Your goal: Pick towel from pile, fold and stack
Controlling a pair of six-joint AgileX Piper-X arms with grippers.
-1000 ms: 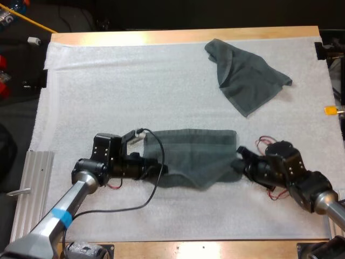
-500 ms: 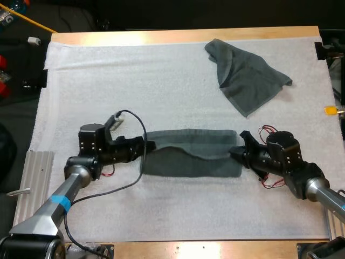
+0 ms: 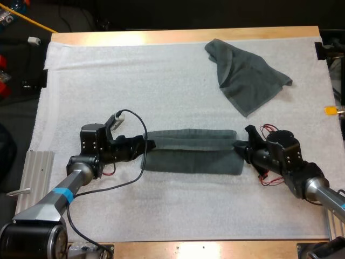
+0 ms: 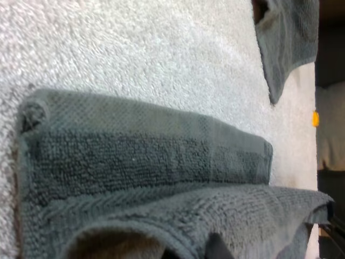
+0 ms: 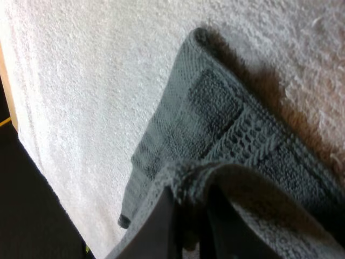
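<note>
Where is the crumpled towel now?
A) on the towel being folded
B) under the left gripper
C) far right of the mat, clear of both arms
C: the crumpled towel lies at the far right of the mat, apart from the long towel pinched by the left gripper and right gripper.

The folded towel [image 3: 191,154] is now stretched into a longer, flatter strip. Its near edge, which sagged in a curve a second ago, runs straight. The left pincer [image 3: 148,145] sits farther left and slightly farther away than before. The right pincer [image 3: 240,147] sits slightly farther away.
</note>
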